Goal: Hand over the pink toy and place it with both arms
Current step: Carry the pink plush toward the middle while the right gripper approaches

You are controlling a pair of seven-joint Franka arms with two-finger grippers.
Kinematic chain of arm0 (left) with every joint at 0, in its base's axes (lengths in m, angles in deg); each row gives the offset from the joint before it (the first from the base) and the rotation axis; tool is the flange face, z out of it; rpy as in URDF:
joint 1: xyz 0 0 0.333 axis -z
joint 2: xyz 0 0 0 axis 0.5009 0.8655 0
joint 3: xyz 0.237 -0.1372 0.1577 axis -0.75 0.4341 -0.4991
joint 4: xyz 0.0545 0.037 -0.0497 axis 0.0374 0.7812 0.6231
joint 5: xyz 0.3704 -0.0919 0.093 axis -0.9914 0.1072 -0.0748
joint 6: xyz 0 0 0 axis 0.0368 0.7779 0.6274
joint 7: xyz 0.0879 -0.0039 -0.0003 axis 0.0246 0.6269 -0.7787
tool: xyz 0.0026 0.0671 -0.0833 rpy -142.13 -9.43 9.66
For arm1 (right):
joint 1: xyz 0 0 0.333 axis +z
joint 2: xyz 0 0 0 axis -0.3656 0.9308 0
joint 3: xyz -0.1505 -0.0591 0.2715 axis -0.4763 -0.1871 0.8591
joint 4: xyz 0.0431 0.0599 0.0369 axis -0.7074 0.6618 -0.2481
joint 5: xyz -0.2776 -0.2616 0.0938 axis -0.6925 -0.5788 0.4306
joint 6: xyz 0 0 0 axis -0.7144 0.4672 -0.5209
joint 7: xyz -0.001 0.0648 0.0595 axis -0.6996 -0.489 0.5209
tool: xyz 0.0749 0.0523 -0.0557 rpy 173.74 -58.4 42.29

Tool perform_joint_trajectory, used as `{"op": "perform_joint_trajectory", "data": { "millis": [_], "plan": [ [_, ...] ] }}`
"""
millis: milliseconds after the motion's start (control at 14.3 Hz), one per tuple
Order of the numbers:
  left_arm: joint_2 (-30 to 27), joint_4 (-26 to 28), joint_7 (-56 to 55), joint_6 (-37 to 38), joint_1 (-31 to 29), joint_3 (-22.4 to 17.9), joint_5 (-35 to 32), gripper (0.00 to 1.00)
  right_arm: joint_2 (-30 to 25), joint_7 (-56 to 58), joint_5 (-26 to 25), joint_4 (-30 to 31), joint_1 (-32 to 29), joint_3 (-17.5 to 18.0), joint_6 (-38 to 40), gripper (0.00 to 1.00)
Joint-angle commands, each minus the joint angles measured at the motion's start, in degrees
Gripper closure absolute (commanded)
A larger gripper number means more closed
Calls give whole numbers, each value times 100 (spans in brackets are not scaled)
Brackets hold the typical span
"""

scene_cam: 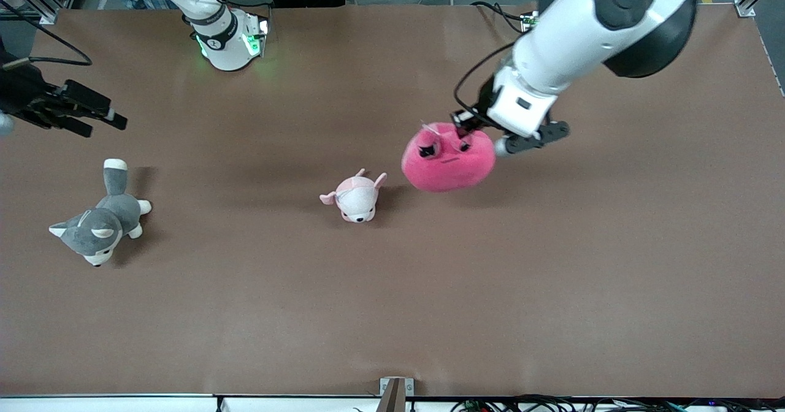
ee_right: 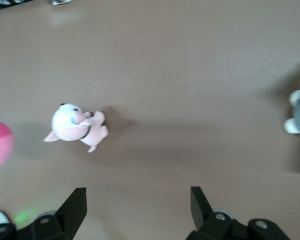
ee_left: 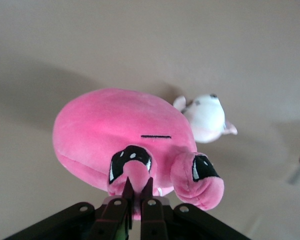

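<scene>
The rounded hot-pink plush toy with angry black eyes sits a little right of centre in the upper half of the front view, lifted clear of the brown table, its shadow lying on the tabletop beneath it. The left gripper, on the white left arm reaching down from the upper right of the frame, is pinched tight on a fold of the toy's top by one eye; in the left wrist view the fingers press together on pink fabric at the lower middle of the frame. Just beside the toy, lower and toward frame centre, lies a small pale pink-and-white animal plush with ears. A grey-and-white husky plush lies at the middle left of the front view. The right gripper is moving at the upper left edge above the husky, its fingers spread wide with nothing between them, as the right wrist view shows.
</scene>
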Motion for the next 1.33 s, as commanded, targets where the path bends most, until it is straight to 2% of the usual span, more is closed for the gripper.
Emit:
{"op": "perform_joint_trajectory", "data": {
  "millis": [0, 140, 561, 771, 911, 1121, 1262],
  "plan": [
    [374, -301, -418, 46, 337, 55, 57, 100, 209, -9, 531, 1, 227, -15, -124, 17],
    [453, -407, -735, -120, 652, 55, 48, 100, 244, -17, 656, 1, 455, -15, -282, 22],
    [682, -521, -1272, -261, 1119, 55, 48, 100, 639, -26, 700, -17, 1211, -15, -590, 22],
    [734, -635, -1666, -603, 1251, 55, 57, 100, 789, -87, 875, -8, 1449, -15, -661, 28],
    [831, -793, -1983, -657, 1374, 55, 57, 100, 929, -263, 1086, -8, 1616, -24, -678, 29],
    [980, -1057, -2405, -727, 1594, 55, 48, 100, 1035, -605, 1131, 1, 1906, -15, -819, 29],
    [1094, -1145, -2774, -1051, 1708, 55, 57, 100, 1062, -1114, 1131, 1, 2178, -15, -819, 29]
  ]
}}
